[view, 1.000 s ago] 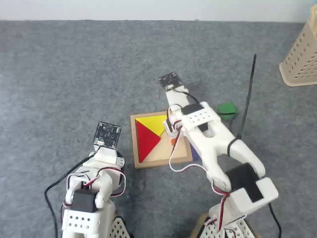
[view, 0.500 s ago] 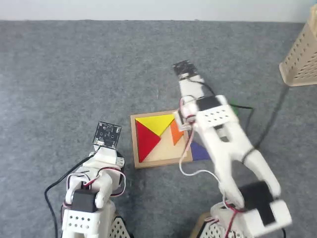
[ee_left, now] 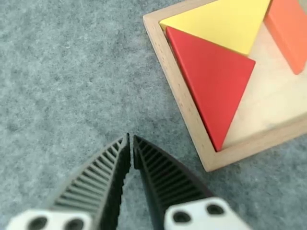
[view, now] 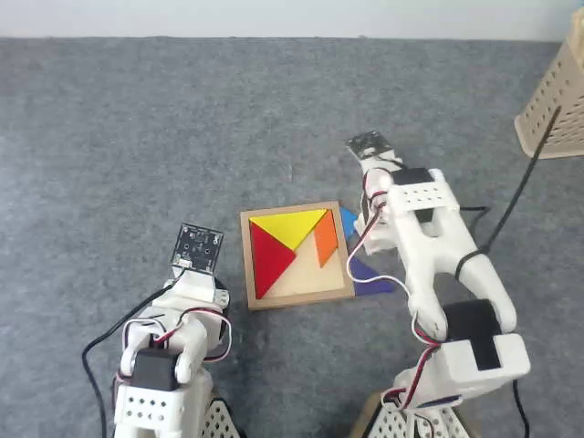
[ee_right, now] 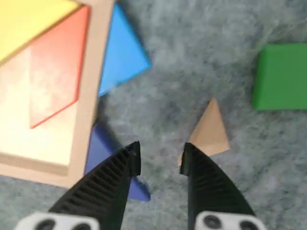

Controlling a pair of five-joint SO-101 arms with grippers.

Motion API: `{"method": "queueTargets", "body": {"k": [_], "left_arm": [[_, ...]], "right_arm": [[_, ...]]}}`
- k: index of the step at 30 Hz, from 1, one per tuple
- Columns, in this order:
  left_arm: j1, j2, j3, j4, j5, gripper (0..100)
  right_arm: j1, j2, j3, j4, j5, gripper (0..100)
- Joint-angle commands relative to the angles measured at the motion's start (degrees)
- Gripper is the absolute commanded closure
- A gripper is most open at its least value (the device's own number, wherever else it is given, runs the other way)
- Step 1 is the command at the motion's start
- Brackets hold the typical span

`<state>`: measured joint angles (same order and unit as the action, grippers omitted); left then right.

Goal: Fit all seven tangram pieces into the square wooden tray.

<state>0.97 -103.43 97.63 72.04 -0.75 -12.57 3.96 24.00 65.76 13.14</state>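
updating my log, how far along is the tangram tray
Done: three of seven pieces sit in the tray: the yellow triangle, red triangle and orange piece.
In hand: nothing. The right hand hangs open over the carpet by the tan triangle.
Left: the tan triangle, light blue triangle, dark blue piece and green square lie outside the tray.

1. The left arm (view: 173, 342) is built of white moulded plastic shells, with a black servo block (view: 155, 370) set into them.
2. The right arm (view: 429, 246) has the same white shells, a larger black motor housing (view: 467, 321) and a black strap (view: 465, 263) around its forearm.
3. Each wrist carries a small dark square circuit board (view: 199, 248).
4. Thin red and white wires (view: 365, 274) loop along the arms, and a thicker black cable (view: 91, 347) trails off the left arm.
5. The left gripper (ee_left: 130, 143) and the right gripper (ee_right: 160, 155) have black, pointed, ribbed fingers on white mounts with dark round screw holes (ee_left: 182, 216).
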Motion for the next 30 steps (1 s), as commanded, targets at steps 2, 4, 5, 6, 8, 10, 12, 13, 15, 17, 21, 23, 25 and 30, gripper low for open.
{"method": "queueTargets", "body": {"k": [2, 4, 5, 6, 8, 10, 12, 13, 15, 17, 21, 23, 25, 30], "left_arm": [[0.0, -1.14, -1.1, 0.35, 0.35, 99], [0.0, -1.14, -1.1, 0.35, 0.35, 99], [0.0, -1.14, -1.1, 0.35, 0.35, 99], [0.0, -1.14, -1.1, 0.35, 0.35, 99], [0.0, -1.14, -1.1, 0.35, 0.35, 99], [0.0, -1.14, -1.1, 0.35, 0.35, 99], [0.0, -1.14, -1.1, 0.35, 0.35, 99], [0.0, -1.14, -1.1, 0.35, 0.35, 99], [0.0, -1.14, -1.1, 0.35, 0.35, 99], [0.0, -1.14, -1.1, 0.35, 0.35, 99], [0.0, -1.14, -1.1, 0.35, 0.35, 99], [0.0, -1.14, -1.1, 0.35, 0.35, 99], [0.0, -1.14, -1.1, 0.35, 0.35, 99], [0.0, -1.14, -1.1, 0.35, 0.35, 99]], "right_arm": [[3.91, -2.86, -3.6, -0.13, 0.97, 84.6], [5.67, -4.18, -3.43, -0.13, 0.97, 84.5], [6.2, -4.53, -3.16, -0.22, 1.05, 84.4], [6.37, -4.7, -2.64, -0.57, 1.41, 84.4], [6.2, -3.65, -1.85, -0.66, 1.49, 84.4], [6.11, -1.54, -2.11, -0.84, 1.49, 84.3], [6.2, 0.75, -2.37, -2.77, 1.49, 84.3], [6.2, 1.63, -2.37, -3.91, 1.49, 84.3], [6.11, 3.21, -2.37, -5.67, 1.49, 84.3], [6.11, 3.82, -2.37, -6.11, 1.49, 84.3], [6.37, 4.35, -2.37, -6.29, 1.49, 84.3], [6.37, 4.44, -2.37, -6.29, 1.49, 84.3], [6.29, 4.44, -2.37, -6.29, 1.49, 84.3], [6.64, 4.0, -2.2, -4.09, 1.49, 84.3]]}}
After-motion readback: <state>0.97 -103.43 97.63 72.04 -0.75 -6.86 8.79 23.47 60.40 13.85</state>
